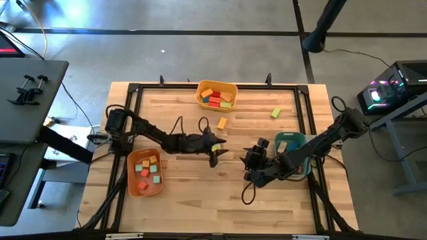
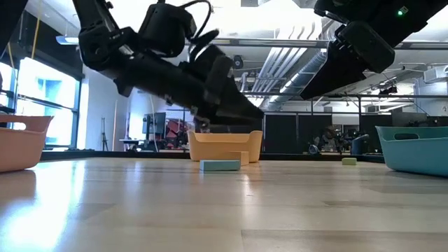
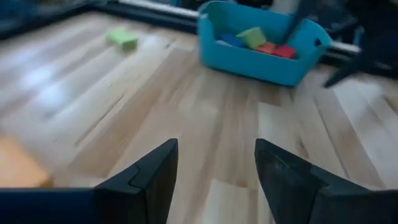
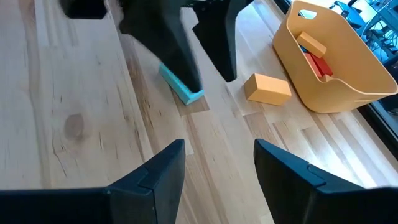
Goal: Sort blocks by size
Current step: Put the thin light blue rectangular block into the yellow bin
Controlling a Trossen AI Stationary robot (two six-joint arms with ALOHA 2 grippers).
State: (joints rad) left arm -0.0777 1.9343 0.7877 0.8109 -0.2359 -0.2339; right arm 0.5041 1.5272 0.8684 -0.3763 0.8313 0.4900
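A flat teal block (image 4: pixel 180 86) lies on the table near its middle, also seen in the low view (image 2: pixel 219 165). My left gripper (image 1: pixel 217 150) hovers just above it, open, pointing toward the table's right edge, with only bare table between its fingers (image 3: pixel 214 168). An orange block (image 4: pixel 267 88) lies beside the yellow bin (image 4: pixel 348 74), and a green block (image 1: pixel 275 113) lies at the far right. My right gripper (image 1: pixel 252 161) waits open and raised next to the teal bin (image 1: pixel 291 143), nothing between its fingers (image 4: pixel 217 162).
The yellow bin (image 1: pixel 217 95) at the far edge, the orange bin (image 1: pixel 145 172) at the near left and the teal bin (image 3: pixel 261 43) at the right each hold several blocks. Bare wood lies along the table's near side. A black frame rims the table.
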